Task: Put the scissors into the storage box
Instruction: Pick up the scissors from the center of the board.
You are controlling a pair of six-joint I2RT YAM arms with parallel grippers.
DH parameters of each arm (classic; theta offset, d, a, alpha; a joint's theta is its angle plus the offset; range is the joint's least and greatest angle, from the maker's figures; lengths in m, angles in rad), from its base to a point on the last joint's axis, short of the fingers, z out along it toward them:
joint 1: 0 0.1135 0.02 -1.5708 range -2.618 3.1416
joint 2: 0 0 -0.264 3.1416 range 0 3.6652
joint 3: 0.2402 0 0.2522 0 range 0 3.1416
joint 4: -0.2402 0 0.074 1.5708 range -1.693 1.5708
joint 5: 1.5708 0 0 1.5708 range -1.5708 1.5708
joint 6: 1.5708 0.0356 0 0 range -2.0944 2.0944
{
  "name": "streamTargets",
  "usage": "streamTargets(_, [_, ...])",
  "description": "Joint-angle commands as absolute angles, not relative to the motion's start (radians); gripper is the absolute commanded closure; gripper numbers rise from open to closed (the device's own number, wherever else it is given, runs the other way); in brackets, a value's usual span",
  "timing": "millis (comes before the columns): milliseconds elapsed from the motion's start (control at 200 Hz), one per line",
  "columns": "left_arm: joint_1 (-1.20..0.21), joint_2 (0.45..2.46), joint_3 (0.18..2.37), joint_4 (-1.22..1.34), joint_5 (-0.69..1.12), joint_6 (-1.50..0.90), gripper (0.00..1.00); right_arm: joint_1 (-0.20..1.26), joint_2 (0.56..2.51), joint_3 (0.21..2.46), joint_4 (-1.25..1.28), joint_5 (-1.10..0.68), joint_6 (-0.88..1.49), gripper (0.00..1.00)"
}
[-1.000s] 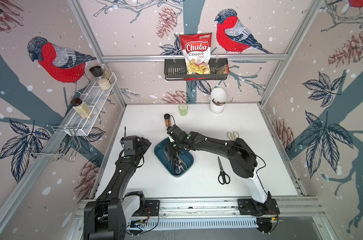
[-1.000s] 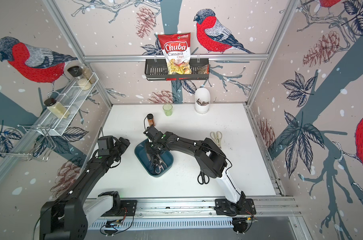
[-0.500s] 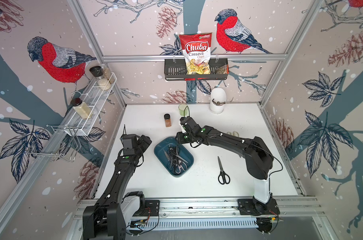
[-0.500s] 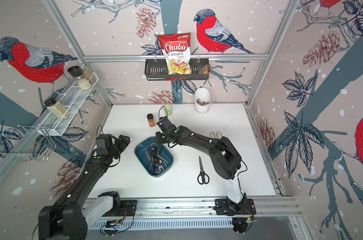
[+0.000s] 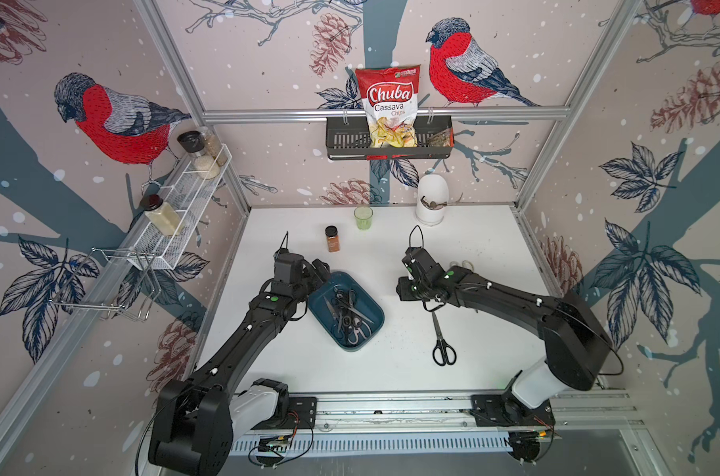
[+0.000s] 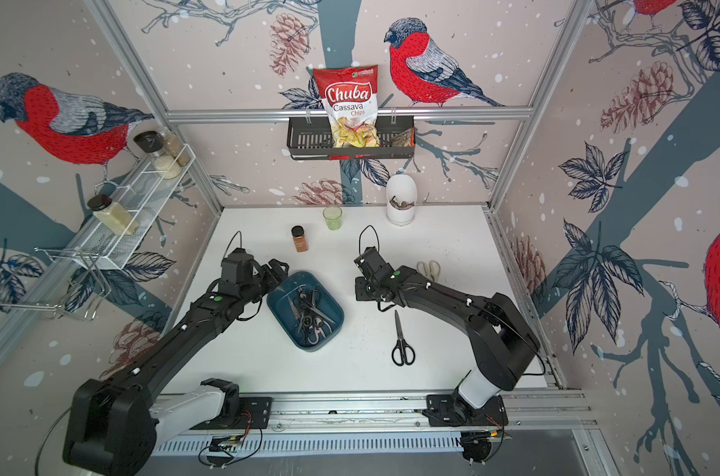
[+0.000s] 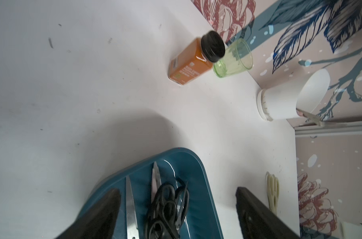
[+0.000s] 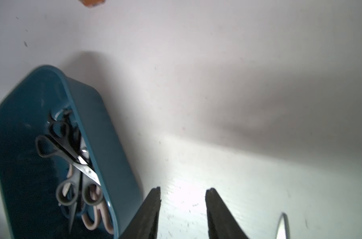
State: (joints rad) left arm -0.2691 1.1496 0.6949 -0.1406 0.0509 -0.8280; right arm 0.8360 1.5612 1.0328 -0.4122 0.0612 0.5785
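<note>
Parted and empty, the right gripper (image 8: 183,191) hovers right of the dark teal plastic storage box (image 5: 346,281), closer than the open-jawed left gripper (image 7: 177,189) to the black-handled steel scissors (image 5: 440,338) on the white table (image 5: 486,247) near-side of it, blades pointing far.

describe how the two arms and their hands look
The left arm and right arm are matte black boxy links with a white base segment, green dot markings and thin black cable loops near the wrist. The left hand and right hand have black tapered fingers.
</note>
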Motion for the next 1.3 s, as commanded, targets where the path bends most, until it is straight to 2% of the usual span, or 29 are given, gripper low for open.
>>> streamTargets(0, [-0.322, 1.187, 0.724, -0.118, -0.001, -0.805, 0.09, 0.888, 1.508, 0.97, -0.54, 0.15, 0.633, 0.58])
streamTargets(275, [-0.415, 1.256, 0.751, -0.094, -0.053, -0.808, 0.09, 1.037, 1.44, 0.844, -0.654, 0.142, 0.796, 0.58])
streamTargets(550, [-0.423, 1.296, 0.789, -0.132, -0.067, -0.782, 0.09, 1.067, 1.415, 0.795, -0.739, 0.087, 0.859, 0.58])
streamTargets(880, [-0.423, 1.334, 0.829, -0.139, -0.069, -0.768, 0.09, 1.072, 1.392, 0.734, -0.705, 0.047, 0.905, 0.6])
streamTargets(1120, [-0.422, 1.338, 0.844, -0.152, -0.074, -0.759, 0.09, 1.07, 1.42, 0.71, -0.657, 0.039, 0.908, 0.65])
streamTargets(1296, [-0.422, 1.335, 0.845, -0.156, -0.076, -0.761, 0.09, 1.071, 1.441, 0.691, -0.627, 0.042, 0.9, 0.73])
